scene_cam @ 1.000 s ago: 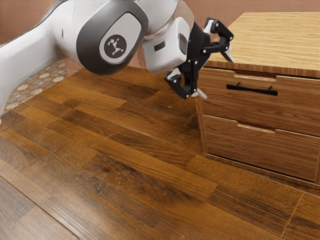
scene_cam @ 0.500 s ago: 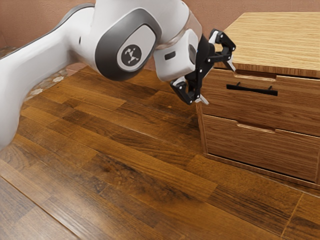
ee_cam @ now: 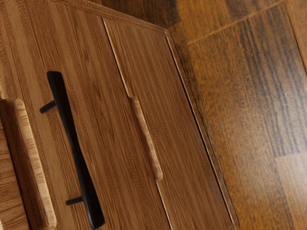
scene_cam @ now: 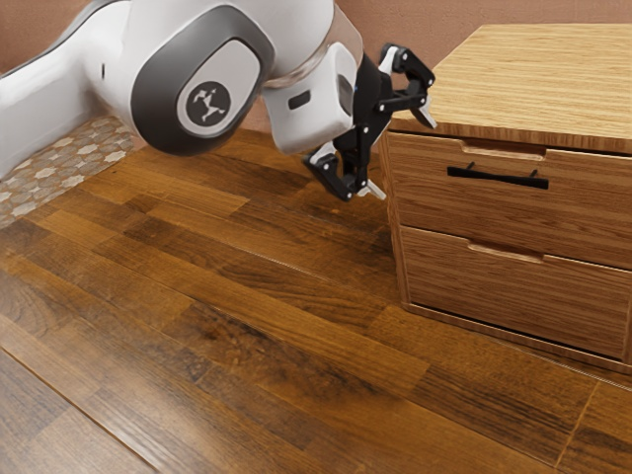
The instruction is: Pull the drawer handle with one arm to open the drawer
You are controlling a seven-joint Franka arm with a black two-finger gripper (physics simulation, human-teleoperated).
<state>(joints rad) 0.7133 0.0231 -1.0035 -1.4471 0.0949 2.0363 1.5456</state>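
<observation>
A wooden cabinet (scene_cam: 533, 69) stands at the exterior view's right with two drawers. The upper drawer (scene_cam: 513, 207) carries a black bar handle (scene_cam: 497, 177); the lower drawer (scene_cam: 513, 291) has only a wooden lip. Both drawer fronts sit flush with the cabinet. My black gripper (scene_cam: 398, 143) hangs open just off the cabinet's front left corner, its fingers spread wide, well to the left of the handle and touching nothing. In the wrist view the black handle (ee_cam: 74, 148) runs along the upper drawer front (ee_cam: 103, 143), beside the lower drawer (ee_cam: 177, 143).
Dark wooden floorboards (scene_cam: 247, 316) stretch across the room in front of the cabinet. A patch of patterned tile (scene_cam: 69, 163) lies at the exterior view's left behind my arm. A reddish wall (scene_cam: 434, 20) closes the back.
My hand has pulled back toward the exterior view's left and slightly up, away from the cabinet's corner. The fingers stay spread. The drawers have not moved.
</observation>
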